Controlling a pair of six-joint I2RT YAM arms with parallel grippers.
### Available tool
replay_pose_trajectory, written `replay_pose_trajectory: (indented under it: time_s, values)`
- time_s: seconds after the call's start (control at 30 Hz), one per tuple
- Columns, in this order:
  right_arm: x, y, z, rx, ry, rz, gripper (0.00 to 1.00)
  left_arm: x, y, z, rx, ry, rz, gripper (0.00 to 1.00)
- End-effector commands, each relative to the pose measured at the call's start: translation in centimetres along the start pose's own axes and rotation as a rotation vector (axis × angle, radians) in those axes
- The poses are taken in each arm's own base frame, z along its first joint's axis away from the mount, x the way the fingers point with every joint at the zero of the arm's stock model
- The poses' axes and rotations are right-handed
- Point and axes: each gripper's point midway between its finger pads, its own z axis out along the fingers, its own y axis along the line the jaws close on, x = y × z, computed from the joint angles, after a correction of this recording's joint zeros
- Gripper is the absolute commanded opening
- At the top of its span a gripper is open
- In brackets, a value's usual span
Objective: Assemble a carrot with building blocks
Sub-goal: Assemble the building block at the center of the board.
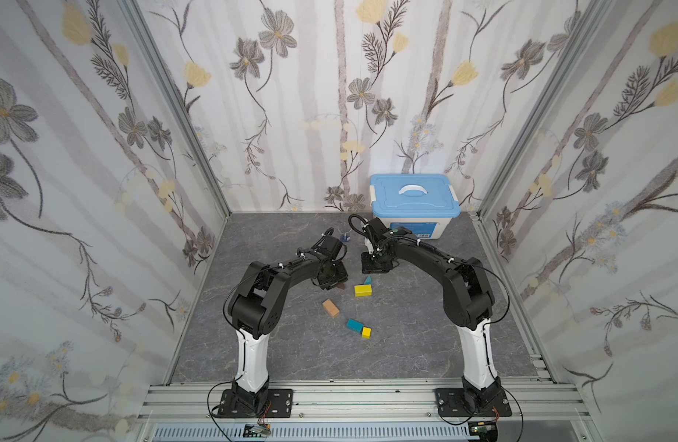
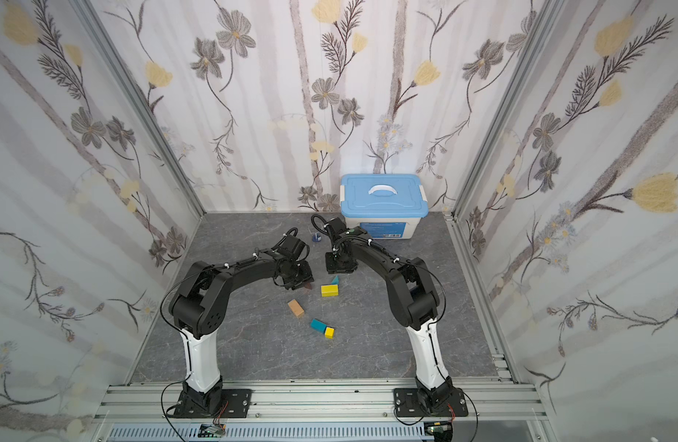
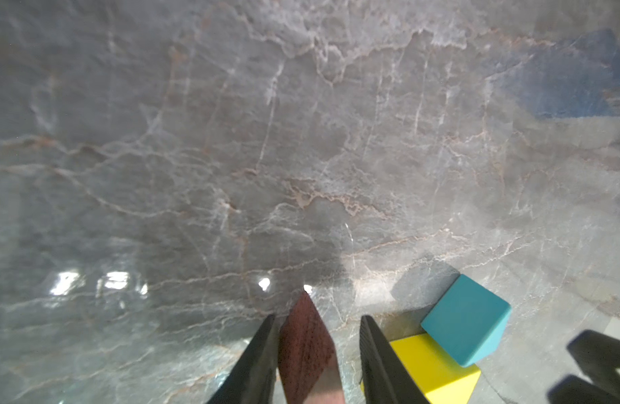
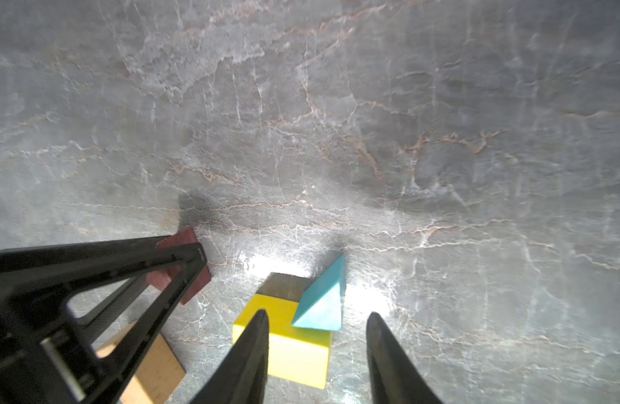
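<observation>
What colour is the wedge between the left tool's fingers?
Maroon: the wedge is dark reddish-brown, seen best in the left wrist view.

A white storage box with a blue lid and a white handle stands at the back of the grey marbled desk, close to the flowered wall. A small blue object, too small to identify, sits on the desk near the box. An aluminium rail runs along the desk's front edge.
</observation>
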Motion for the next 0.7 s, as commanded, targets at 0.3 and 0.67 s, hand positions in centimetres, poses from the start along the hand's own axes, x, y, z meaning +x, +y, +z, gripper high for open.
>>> replay_pose_trajectory:
  time_s: [0.3, 0.67]
  values:
    - [-0.1, -1.0, -2.4, 0.028, -0.022, -0.011, 0.45, 0.9, 0.5, 0.2, -0.021, 0.027, -0.006, 0.3]
    - [-0.3, -1.1, -2.4, 0.031, -0.026, -0.013, 0.44, 0.4, -0.4, 0.4, -0.008, 0.024, 0.002, 0.2]
